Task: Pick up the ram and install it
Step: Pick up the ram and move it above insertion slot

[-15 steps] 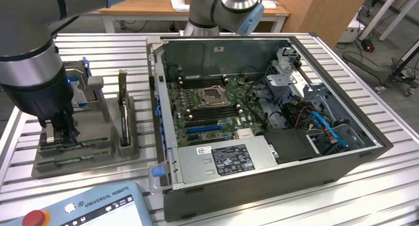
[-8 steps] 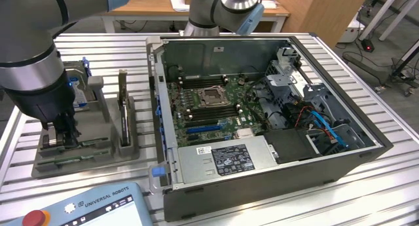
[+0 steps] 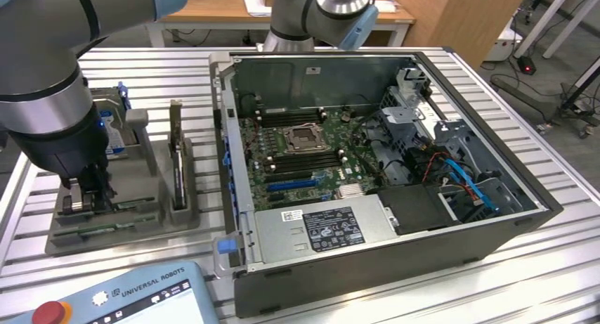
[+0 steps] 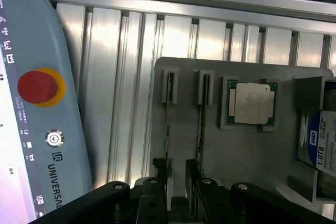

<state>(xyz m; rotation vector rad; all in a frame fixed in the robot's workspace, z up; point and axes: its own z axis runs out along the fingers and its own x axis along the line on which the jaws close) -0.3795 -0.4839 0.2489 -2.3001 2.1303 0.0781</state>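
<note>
Two ram sticks stand on edge in slots of a grey holder: one ram and a second ram beside it, thin and green. My gripper hangs low over their near ends with its black fingers apart. One finger is beside each stick, and I cannot tell whether either touches. In the exterior view the gripper is down at the holder on that view's left, with green ram edges beside it.
The holder also carries a square silver processor, a hard drive and an upright dark card. An open computer case with its motherboard fills the exterior view's right. A teach pendant lies at the front.
</note>
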